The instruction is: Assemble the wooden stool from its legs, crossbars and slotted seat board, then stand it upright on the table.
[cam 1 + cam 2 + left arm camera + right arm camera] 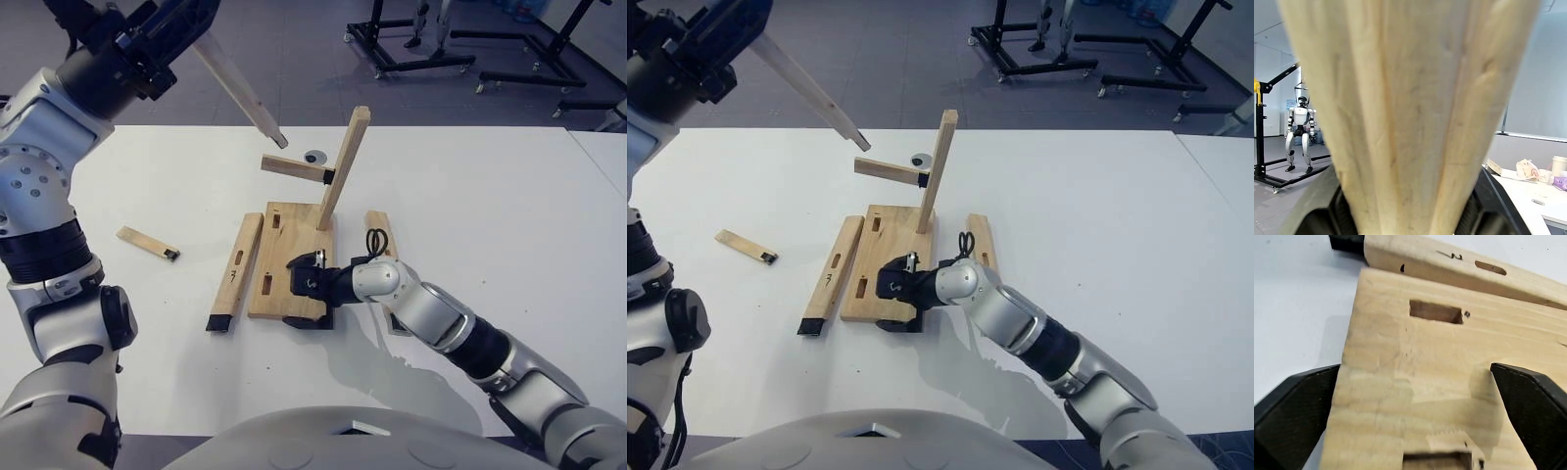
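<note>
The slotted seat board (284, 257) lies flat on the white table (470, 196). One leg (343, 168) stands tilted in a far slot, with a crossbar (292, 168) sticking out of it toward my left. My right gripper (310, 294) is open across the board's near edge (1415, 382), one finger (1535, 401) on top and the other just outside it. My left gripper (186, 34) is raised at the far left, shut on another leg (240, 90) whose free end points down toward the crossbar. That leg (1410, 117) runs close past the left wrist camera.
A third leg (235, 272) with a black foot cap lies just left of the board. A fourth (378, 227) lies to its right, partly under my right arm. A short crossbar (147, 243) rests at the left. Black wheeled frames (460, 49) stand beyond the table.
</note>
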{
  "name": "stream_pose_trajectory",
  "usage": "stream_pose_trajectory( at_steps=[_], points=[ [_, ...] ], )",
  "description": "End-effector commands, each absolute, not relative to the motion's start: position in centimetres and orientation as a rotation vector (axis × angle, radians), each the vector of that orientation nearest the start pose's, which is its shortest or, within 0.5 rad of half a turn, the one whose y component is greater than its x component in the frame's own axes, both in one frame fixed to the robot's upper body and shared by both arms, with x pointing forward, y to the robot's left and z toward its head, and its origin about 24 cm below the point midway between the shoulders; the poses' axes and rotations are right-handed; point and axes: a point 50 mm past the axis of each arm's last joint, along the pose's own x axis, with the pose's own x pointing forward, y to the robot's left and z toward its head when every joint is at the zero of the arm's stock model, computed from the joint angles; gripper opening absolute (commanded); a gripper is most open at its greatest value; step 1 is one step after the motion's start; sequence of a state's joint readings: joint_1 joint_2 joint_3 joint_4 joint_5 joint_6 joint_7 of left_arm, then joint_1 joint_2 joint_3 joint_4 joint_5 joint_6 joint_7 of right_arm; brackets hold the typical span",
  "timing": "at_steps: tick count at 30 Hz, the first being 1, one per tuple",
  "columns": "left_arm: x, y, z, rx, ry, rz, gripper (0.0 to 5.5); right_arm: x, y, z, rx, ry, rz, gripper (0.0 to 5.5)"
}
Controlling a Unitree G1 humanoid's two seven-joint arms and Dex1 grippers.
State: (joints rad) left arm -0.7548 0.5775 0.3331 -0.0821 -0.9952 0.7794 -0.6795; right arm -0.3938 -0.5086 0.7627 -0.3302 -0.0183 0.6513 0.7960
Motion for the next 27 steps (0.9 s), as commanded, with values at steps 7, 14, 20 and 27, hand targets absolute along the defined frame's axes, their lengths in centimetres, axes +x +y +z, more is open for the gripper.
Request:
stream_pose_trajectory(
  at_steps=[7,14,20,27],
  points=[
    [29.1,19.9,28.6,-0.282,-0.353,-0.971,2.02,22.5,-11.5,7.0,-0.819,0.533,1.346,5.4],
    [29.1,20.3,28.8,-0.277,-0.36,-0.954,2.02,23.3,-13.2,9.8,-0.801,0.528,1.358,5.4],
    [29.1,20.5,28.9,-0.278,-0.361,-0.95,2.02,23.6,-10.9,13.7,-0.607,0.317,1.416,5.4],
    [29.1,20.2,28.6,-0.279,-0.353,-0.955,2.02,21.9,-6.1,9.9,-0.596,0.248,1.532,5.4]
  ],
)
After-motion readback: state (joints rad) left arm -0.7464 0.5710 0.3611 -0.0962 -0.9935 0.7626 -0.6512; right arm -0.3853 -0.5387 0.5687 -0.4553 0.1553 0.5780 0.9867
